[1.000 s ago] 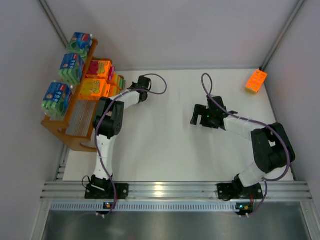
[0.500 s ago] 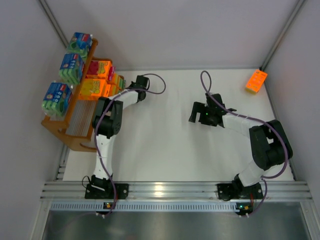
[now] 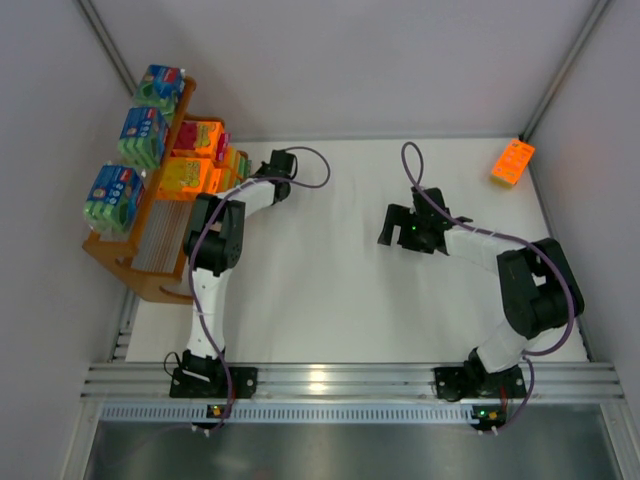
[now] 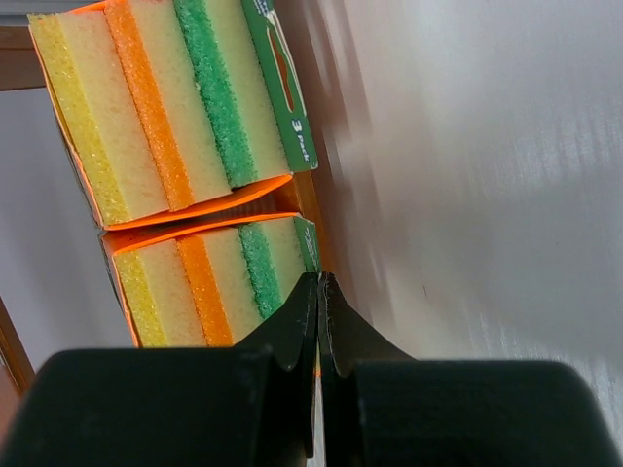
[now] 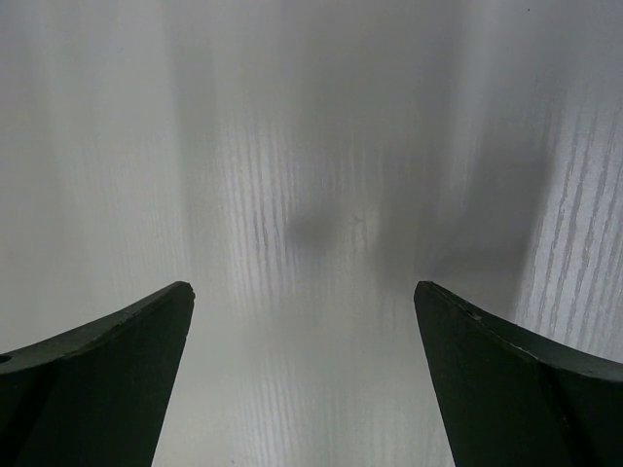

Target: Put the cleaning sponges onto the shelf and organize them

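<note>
The white worktop fills most of the overhead view. At its left edge stands the orange three-tier stepped shelf with wire-slatted surfaces.

The left arm reaches from its base toward the far end of the shelf. The right arm bends back across the right half of the worktop, with its wrist near the middle.

Three blue-green plastic-wrapped sponge packs with red marks sit in a row along the shelf's outermost tier, by the wall. Bright orange sponge packs cluster on the steps just beside them, at the far end. From above their count is hard to tell, perhaps four or more. One more orange sponge pack lies alone at the far right of the worktop, well apart from the shelf.

The left fingers are pressed together with nothing between them. Their tips are at the green-labelled edge of the lower of two stacked orange packs. The right fingers are spread wide over bare worktop, gripping nothing.
</note>
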You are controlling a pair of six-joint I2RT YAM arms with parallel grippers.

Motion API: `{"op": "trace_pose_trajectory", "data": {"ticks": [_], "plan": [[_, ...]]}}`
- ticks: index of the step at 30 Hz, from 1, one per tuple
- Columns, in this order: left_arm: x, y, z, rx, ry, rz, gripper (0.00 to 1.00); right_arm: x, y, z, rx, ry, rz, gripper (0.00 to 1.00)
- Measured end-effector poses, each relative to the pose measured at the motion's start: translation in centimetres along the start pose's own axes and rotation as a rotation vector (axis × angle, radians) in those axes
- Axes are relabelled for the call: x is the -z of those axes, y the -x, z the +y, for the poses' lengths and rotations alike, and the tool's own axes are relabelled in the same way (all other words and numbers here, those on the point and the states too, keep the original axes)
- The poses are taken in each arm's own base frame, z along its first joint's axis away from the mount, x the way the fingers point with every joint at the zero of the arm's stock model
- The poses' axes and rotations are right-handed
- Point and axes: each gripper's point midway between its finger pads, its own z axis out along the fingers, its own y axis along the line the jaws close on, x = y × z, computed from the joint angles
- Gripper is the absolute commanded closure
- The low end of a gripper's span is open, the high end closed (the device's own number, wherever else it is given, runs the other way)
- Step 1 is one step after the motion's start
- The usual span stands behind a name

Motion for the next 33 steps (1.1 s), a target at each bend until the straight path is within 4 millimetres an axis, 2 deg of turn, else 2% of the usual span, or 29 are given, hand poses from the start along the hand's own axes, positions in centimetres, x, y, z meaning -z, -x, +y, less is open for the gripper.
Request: {"op": "trace_pose_trajectory", "data": {"ticks": [6,8,12,13,18,20,24,30,33], "plan": [[-0.1,0.1,0.1,0.006,0.002,-0.001,0.99,0.0,0.0,0.0,0.000,0.003,0.001,0.00],[-0.1,0.1,0.1,0.006,0.000,-0.003,0.90,0.0,0.0,0.1,0.000,0.003,0.001,0.00],[-0.1,0.2,-0.3,0.009,-0.016,-0.011,0.80,0.0,0.0,0.2,0.000,0.009,0.002,0.00],[-0.1,0.2,-0.4,0.009,-0.019,-0.012,0.75,0.0,0.0,0.2,0.000,0.012,0.002,0.01],[0.5,0.1,-1.1,-0.002,-0.034,-0.019,0.69,0.4,0.1,0.5,0.002,0.025,-0.003,0.01],[1.1,0.3,-1.2,0.005,-0.042,-0.030,0.65,0.7,0.4,0.7,0.003,0.033,-0.014,0.01],[3.2,1.5,-0.5,0.040,-0.048,-0.077,0.50,1.2,0.9,1.1,0.006,0.047,-0.031,0.01],[7.9,4.5,1.7,0.128,-0.032,-0.181,0.45,2.3,1.9,1.5,0.011,0.053,-0.071,0.00],[10.3,5.6,1.7,0.207,-0.076,-0.227,0.38,3.3,3.4,0.4,-0.012,0.024,-0.119,0.01]]}}
